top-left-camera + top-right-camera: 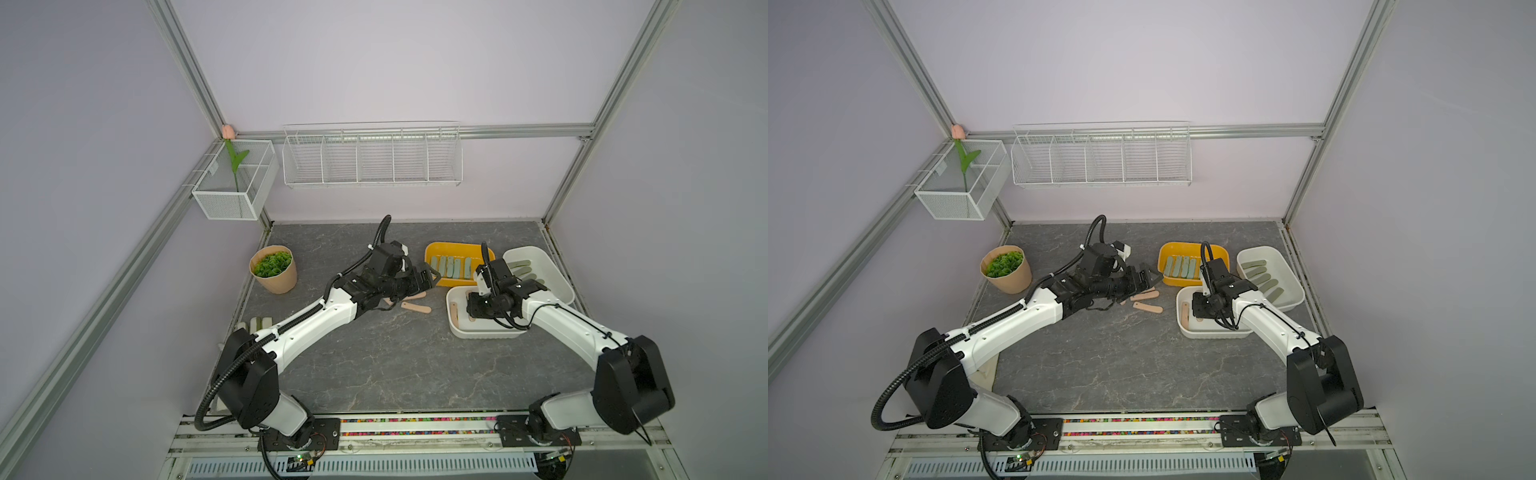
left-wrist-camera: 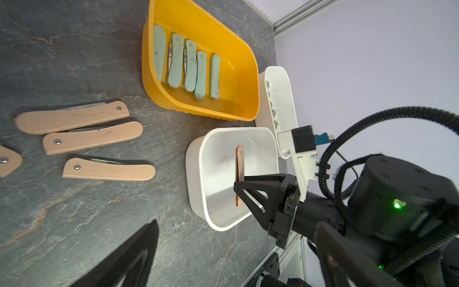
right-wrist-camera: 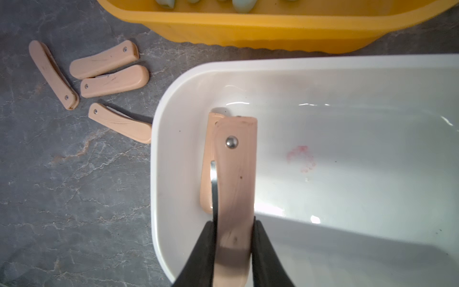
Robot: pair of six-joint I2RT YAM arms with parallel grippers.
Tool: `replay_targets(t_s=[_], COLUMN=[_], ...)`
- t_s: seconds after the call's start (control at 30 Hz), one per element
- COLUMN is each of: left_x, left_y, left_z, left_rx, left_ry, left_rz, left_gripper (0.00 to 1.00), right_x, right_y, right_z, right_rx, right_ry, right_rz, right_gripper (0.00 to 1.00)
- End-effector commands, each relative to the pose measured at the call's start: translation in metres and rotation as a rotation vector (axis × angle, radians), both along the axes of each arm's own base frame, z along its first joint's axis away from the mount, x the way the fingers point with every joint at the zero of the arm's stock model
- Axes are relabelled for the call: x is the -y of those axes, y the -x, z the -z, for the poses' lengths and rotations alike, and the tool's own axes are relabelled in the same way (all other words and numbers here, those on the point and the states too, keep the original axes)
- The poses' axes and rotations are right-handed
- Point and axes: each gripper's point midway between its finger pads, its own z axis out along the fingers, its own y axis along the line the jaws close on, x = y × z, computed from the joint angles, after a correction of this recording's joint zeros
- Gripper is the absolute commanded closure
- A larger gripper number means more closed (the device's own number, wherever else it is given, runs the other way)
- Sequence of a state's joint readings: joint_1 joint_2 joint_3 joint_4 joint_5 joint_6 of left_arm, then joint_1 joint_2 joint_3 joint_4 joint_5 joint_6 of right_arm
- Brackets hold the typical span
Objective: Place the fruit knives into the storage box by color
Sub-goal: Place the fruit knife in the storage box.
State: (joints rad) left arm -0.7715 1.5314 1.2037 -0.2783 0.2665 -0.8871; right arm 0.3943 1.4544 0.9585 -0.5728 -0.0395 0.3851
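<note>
Left jaws spread, empty, near four loose peach knives (image 2: 74, 118) on the surface (image 1: 374, 365). Yellow box (image 2: 249, 74): five mint knives (image 2: 190, 65) side by side. Right jaws clenched on a peach knife (image 3: 236, 174) inside the near white box (image 3: 173, 104), over another peach knife (image 3: 207, 159) lying there. Far white box (image 1: 557, 274): olive knives (image 1: 1264, 276).

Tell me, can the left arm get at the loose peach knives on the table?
Probably yes. The left pincer hangs open close to the peach knives, nothing covers them, and the right pincer is off in the white box with its gripped knife.
</note>
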Motion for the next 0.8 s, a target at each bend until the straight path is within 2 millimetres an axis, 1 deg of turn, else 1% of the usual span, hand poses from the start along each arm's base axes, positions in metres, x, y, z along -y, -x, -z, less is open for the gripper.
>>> replay_targets(t_s=[0.0, 0.33, 0.57, 0.77], left_x=[0.006, 0.004, 0.004, 0.003], left_y=[-0.005, -0.003, -0.002, -0.002], left_z=[-0.011, -0.004, -0.001, 0.001], left_rx=[0.030, 0.024, 0.024, 0.027], left_ry=[0.017, 0.012, 0.011, 0.004], left_rz=[0.005, 0.006, 0.008, 0.008], left_gripper=[0.01, 0.01, 0.01, 0.01], right_x=[-0.003, -0.006, -0.007, -0.006], right_y=[-0.003, -0.015, -0.019, -0.020], right_z=[0.012, 0.030, 0.043, 0.051], right_rx=[-0.014, -0.057, -0.084, -0.100], right_ry=[-0.008, 0.008, 0.015, 0.031], right_rz=[-0.030, -0.025, -0.015, -0.010], right_gripper=[0.75, 0.75, 0.75, 0.72])
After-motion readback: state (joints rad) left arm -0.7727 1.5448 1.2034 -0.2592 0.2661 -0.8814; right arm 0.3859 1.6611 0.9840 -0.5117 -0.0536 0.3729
